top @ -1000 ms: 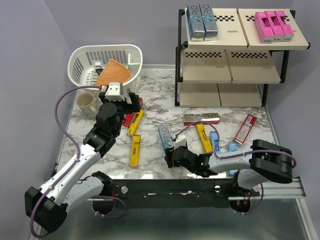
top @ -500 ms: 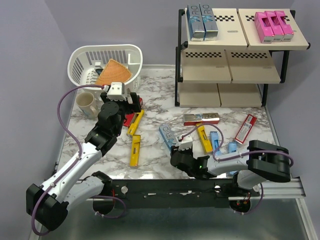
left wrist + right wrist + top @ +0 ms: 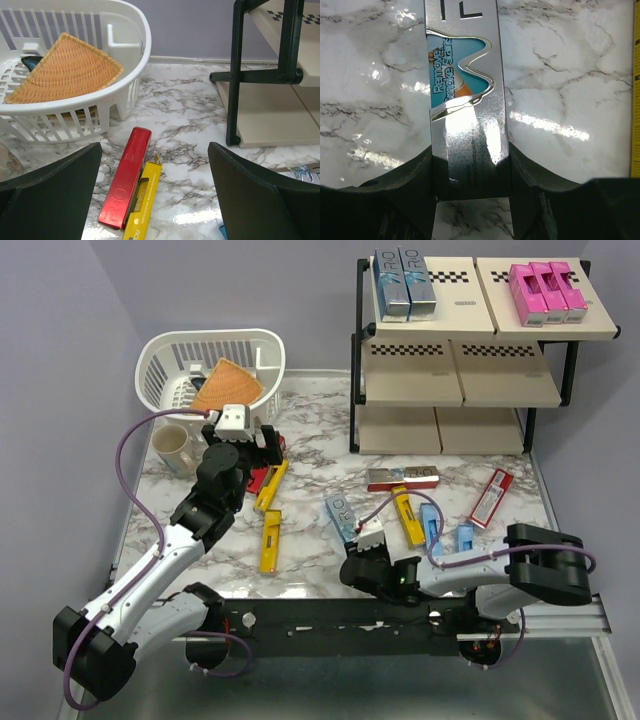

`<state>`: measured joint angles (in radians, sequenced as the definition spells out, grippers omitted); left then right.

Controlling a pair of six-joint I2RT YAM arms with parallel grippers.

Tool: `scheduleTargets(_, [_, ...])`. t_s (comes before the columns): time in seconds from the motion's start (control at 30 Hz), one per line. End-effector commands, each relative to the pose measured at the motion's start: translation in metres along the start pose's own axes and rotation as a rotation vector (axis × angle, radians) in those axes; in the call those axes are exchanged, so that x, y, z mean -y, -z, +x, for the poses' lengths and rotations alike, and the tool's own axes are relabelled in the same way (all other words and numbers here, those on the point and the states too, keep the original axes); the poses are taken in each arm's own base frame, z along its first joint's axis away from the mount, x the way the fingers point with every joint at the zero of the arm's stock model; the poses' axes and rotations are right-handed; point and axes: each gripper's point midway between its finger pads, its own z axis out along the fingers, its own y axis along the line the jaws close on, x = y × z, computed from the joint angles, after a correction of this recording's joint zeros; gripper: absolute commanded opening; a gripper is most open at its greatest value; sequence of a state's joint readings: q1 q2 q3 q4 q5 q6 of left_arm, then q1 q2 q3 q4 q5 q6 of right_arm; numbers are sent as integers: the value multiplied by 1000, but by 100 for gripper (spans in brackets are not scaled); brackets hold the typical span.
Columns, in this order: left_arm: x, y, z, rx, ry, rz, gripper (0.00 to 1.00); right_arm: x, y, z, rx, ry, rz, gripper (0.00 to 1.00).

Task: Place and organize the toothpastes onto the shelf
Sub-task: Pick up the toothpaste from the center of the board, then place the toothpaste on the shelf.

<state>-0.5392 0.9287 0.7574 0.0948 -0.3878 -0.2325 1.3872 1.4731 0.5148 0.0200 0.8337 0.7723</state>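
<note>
My right gripper (image 3: pixel 360 545) (image 3: pixel 470 170) is shut on the near end of a shiny silver-blue toothpaste (image 3: pixel 338 514) (image 3: pixel 465 75), which lies flat on the marble top with a finger pressed to each long side. Wide open, my left gripper (image 3: pixel 265 440) (image 3: pixel 155 167) hovers over a red toothpaste (image 3: pixel 125 185) and a yellow toothpaste (image 3: pixel 142 207) without touching them. The shelf (image 3: pixel 460 390) carries two silver-blue cartons (image 3: pixel 403 285) and three pink cartons (image 3: pixel 545 292) on its top tier. Loose on the table are a yellow carton (image 3: pixel 271 540), another yellow one (image 3: pixel 406 515), a light blue one (image 3: pixel 430 525) and a red one (image 3: pixel 492 497).
A white basket (image 3: pixel 210 365) (image 3: pixel 75 75) holding a wicker piece (image 3: pixel 225 385) stands at the back left, with a mug (image 3: pixel 178 448) beside it. A silver-and-red carton (image 3: pixel 403 477) lies in front of the shelf. The shelf's black post (image 3: pixel 235 75) rises to the right of my left gripper.
The right gripper has narrowed onto the silver-blue carton and shifted slightly right. The left arm has barely moved.
</note>
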Motion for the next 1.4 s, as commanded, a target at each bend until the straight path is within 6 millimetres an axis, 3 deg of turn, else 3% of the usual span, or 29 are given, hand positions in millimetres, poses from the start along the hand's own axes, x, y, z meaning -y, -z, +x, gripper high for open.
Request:
scheduleTargets(0.0, [8,2,-14,27,13,32,99,23,25,-4,-64,141,14,42])
scheduleTargets(0.17, [8,3,-15,30,14,31,99,11,56,-77,42,141,-48,40])
scheduleTargets(0.4, [8,5,-19,40,17,33,99,29,115,-191,223,139,-93,38])
scheduleTargets(0.5, [7,5,-19,41,14,30,99,43,141,-242,308,110,-102,38])
scheduleTargets(0.6, [7,5,-18,40,10,28,99,60,159,-278,371,114,-99,39])
scheduleTargets(0.73, [6,5,-19,42,6,24,99,92,191,-343,501,72,-59,40])
scheduleTargets(0.87, [5,5,-18,41,3,22,99,124,220,-392,609,66,7,40])
scheduleTargets(0.93, [6,5,-19,42,5,25,99,130,226,-412,659,75,15,40])
scheduleTargets(0.97, [6,5,-19,43,4,27,99,144,233,-426,690,55,53,40])
scheduleTargets(1.03, [6,5,-20,44,1,26,99,157,224,-439,682,75,114,40])
scheduleTargets(1.1, [6,6,-21,47,1,26,99,170,231,-458,706,72,154,41])
scheduleTargets(1.17, [5,6,-20,46,-3,24,99,182,219,-472,694,85,196,41])
scheduleTargets(1.2, [5,6,-20,46,-3,24,99,190,228,-483,716,81,210,41])
scheduleTargets(1.3, [6,6,-22,51,1,28,99,208,201,-495,668,102,266,41])
scheduleTargets(1.33, [6,6,-22,51,1,28,99,209,204,-506,690,106,239,41])
scheduleTargets(1.37, [6,6,-22,51,-2,30,99,220,185,-509,658,106,267,41])
